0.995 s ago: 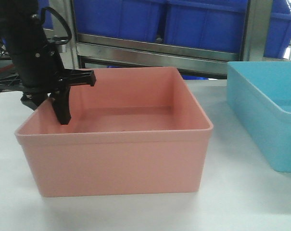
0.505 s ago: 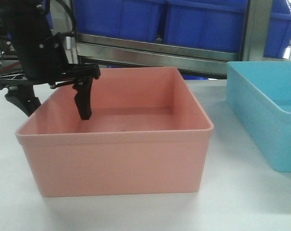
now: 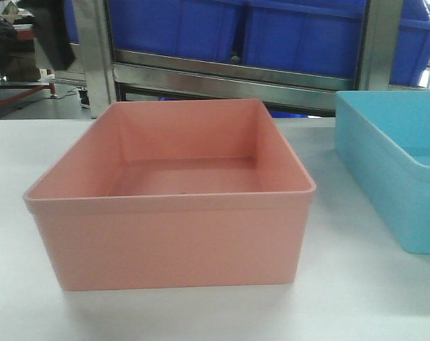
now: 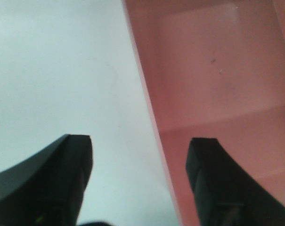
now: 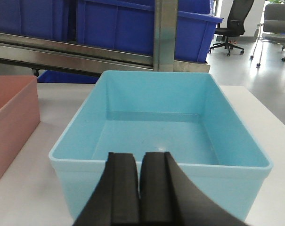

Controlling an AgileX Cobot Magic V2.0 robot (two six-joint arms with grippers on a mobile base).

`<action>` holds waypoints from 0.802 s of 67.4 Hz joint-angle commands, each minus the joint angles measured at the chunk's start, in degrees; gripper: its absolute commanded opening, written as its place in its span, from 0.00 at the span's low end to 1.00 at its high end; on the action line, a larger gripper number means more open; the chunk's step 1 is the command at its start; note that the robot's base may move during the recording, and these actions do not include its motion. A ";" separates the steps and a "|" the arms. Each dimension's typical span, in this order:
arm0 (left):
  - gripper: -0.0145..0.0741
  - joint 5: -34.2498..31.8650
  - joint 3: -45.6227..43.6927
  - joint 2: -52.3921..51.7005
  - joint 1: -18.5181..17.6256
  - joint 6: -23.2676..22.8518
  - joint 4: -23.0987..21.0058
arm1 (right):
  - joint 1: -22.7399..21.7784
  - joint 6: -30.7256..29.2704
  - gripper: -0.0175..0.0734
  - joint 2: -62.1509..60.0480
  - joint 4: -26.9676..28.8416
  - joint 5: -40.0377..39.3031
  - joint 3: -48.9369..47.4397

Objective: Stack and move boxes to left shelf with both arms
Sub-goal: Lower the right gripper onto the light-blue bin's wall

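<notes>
**While the boxes are sitting apart, their rims are being weighed as holds**

Since nothing is being stacked yet, both boxes are being carried by the white worktop [image 3: 357, 305], with the steel rack [image 3: 236, 74] and its dark blue bins [image 3: 307, 35] being seen behind. The salmon pink box [image 3: 172, 234] is being shown upright and empty at the middle. The light blue box [image 5: 161, 122] is being shown near it on the right, apart and also empty. Both are being judged light, with thin walls likely to flex and a stiffer lipped rim. A hold on a wall just under the lip is therefore being favoured, and the matte plastic is being reckoned not slippery. The left pincer [image 4: 140, 141] is being held spread astride the pink box's left wall, pinching nothing. The right pincer [image 5: 141, 162] is being held pressed together, empty, before the blue box's near wall.
</notes>
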 commanded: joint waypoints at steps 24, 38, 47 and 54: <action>0.15 -19.05 27.71 -30.10 -0.46 0.39 5.19 | -0.29 -0.31 0.25 -1.13 2.21 -4.64 -1.72; 0.15 -30.17 38.77 -41.66 -0.46 0.39 6.39 | -0.29 -0.31 0.25 2.39 3.19 2.06 -9.73; 0.15 -35.60 42.56 -46.98 -0.46 0.39 6.39 | -0.29 -0.31 0.25 11.58 2.73 8.47 -19.58; 0.15 -37.12 43.57 -48.08 -0.46 0.39 6.39 | -0.29 -0.31 0.25 20.65 2.62 10.10 -27.28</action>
